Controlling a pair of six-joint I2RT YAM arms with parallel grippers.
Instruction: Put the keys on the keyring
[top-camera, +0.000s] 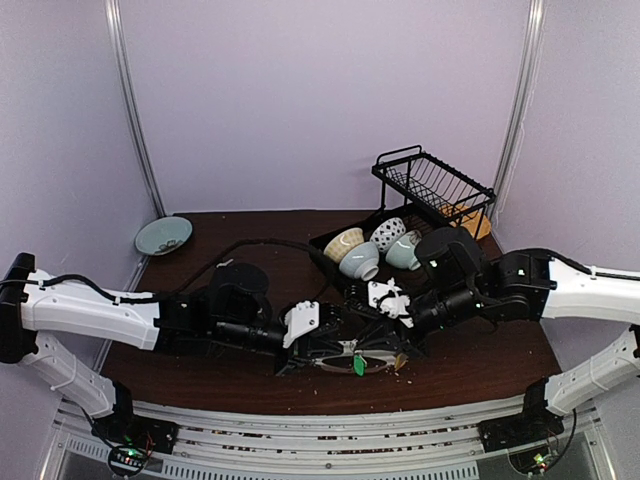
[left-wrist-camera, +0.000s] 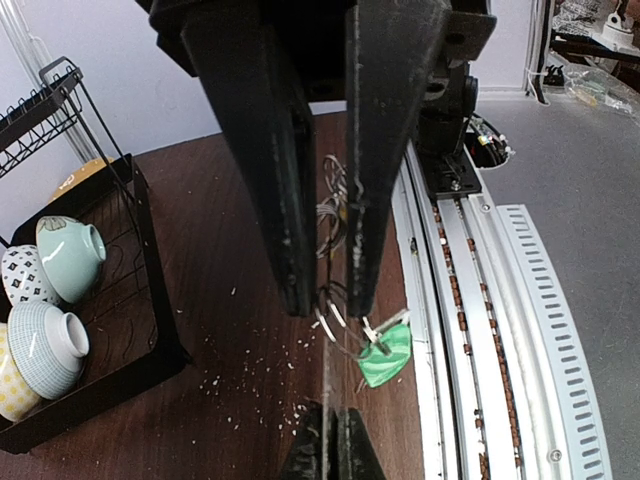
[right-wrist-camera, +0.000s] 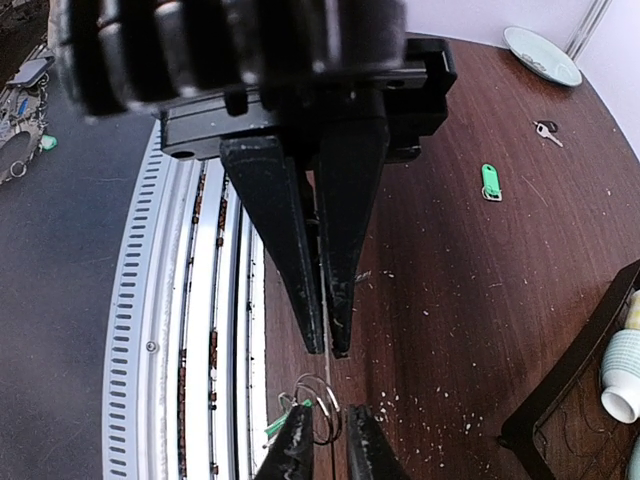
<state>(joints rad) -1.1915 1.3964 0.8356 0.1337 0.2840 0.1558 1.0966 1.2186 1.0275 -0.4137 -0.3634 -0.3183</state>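
Note:
The keyring's thin silver wire (left-wrist-camera: 327, 385) runs taut between my two grippers, just above the table's front edge. My left gripper (left-wrist-camera: 330, 305) is slightly open. At its tips hang small split rings (left-wrist-camera: 340, 322) and a green key tag (left-wrist-camera: 385, 355). My right gripper (right-wrist-camera: 328, 348) faces it, jaws pressed together on the same wire (right-wrist-camera: 326, 372). From above, both grippers (top-camera: 335, 350) (top-camera: 385, 340) meet at the front centre with the green tag (top-camera: 358, 366) below them. A green key (right-wrist-camera: 489, 181) tag and a silver key (right-wrist-camera: 546, 130) lie loose on the table further left.
A black tray (top-camera: 322, 243) with several bowls stands at back centre, with a black wire dish rack (top-camera: 435, 185) behind it. A pale green plate (top-camera: 163, 236) sits in the back left corner. The slotted metal rail (left-wrist-camera: 470, 330) runs along the front edge. Crumbs dot the brown tabletop.

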